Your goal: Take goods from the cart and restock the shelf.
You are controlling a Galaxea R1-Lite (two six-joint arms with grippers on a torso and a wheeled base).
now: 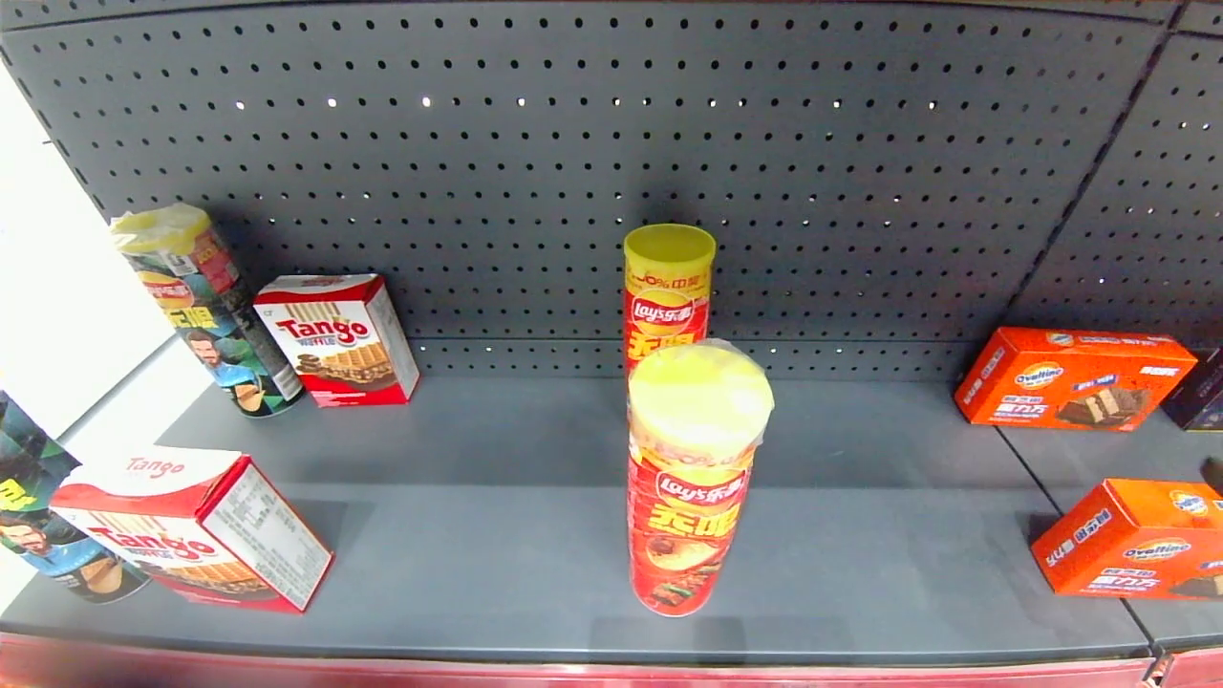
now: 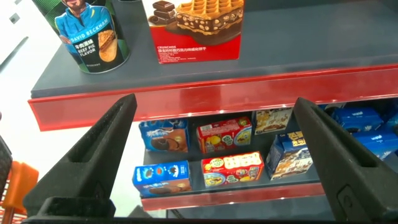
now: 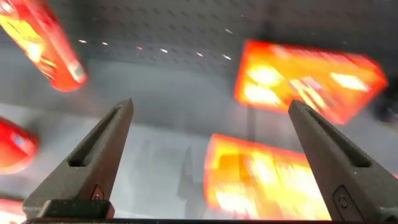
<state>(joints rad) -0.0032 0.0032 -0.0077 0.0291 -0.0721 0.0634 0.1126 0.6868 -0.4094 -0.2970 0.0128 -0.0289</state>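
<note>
Two red chip cans with yellow lids stand mid-shelf, one at the front (image 1: 693,478) and one behind it (image 1: 668,287). My left gripper (image 2: 214,102) is open and holds nothing; it hangs in front of the shelf's red front lip (image 2: 205,96), below a dark chip can (image 2: 87,34) and a wafer box (image 2: 196,28). My right gripper (image 3: 211,104) is open with nothing in it, over the grey shelf deck (image 3: 168,118). Ahead of it lie two orange boxes, one far (image 3: 311,78) and one near (image 3: 267,180). The red cans (image 3: 46,46) stand off to its side.
On the shelf's left are a dark chip can (image 1: 205,311), a wafer box (image 1: 336,339), a nearer wafer box (image 1: 191,545) and another can (image 1: 48,526). Orange boxes (image 1: 1070,377) (image 1: 1132,540) sit at the right. A lower shelf holds several small boxes (image 2: 224,152). Bare deck (image 1: 497,497) flanks the red cans.
</note>
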